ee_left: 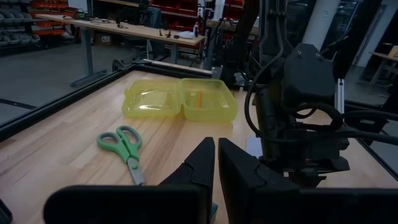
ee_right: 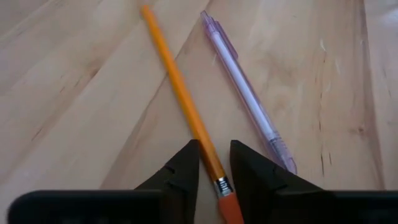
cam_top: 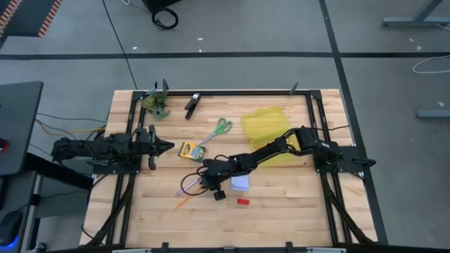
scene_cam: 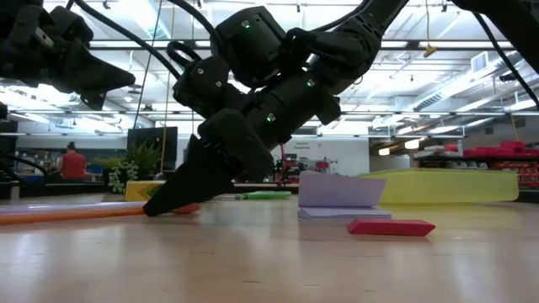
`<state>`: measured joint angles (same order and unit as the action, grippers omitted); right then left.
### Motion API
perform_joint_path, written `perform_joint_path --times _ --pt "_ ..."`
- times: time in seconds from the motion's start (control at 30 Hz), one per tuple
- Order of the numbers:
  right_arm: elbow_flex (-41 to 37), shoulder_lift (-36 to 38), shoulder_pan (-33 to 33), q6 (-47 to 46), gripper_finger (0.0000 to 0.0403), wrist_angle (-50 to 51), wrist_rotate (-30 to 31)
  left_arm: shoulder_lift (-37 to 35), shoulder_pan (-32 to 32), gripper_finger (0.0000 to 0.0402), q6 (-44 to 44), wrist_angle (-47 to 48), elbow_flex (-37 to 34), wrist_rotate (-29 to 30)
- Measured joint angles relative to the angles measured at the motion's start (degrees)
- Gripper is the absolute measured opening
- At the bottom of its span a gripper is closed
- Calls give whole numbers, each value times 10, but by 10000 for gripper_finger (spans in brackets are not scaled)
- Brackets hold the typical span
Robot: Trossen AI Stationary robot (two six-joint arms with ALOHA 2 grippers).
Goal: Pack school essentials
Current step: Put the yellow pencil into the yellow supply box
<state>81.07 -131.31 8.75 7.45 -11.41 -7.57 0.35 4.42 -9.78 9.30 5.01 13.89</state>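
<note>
Right gripper (ee_right: 214,163) low over table (cam_top: 281,211), 2 fingers narrowly parted astride pencil (ee_right: 180,93), pen (ee_right: 245,90) beside, left gripper (ee_left: 216,163) nearly closed, empty.

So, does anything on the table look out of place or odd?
Only a small green leafy clump near the far edge; it doesn't look like stationery. Nothing seems spilled or damaged.

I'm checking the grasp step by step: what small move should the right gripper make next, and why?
Probably close the fingers. The right gripper is down at the table with its open fingers on either side of the orange pencil near its eraser end, while the pen lies just clear beside it.
</note>
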Motion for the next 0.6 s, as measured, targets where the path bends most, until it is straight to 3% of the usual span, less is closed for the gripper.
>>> perform_joint_path --times 0.27,0.6 --pt "0 0 -1 -8 41 18 0 0 0 33 0 0 0 0" --pt "-1 0 0 -12 34 18 2 0 0 27 0 0 0 0"
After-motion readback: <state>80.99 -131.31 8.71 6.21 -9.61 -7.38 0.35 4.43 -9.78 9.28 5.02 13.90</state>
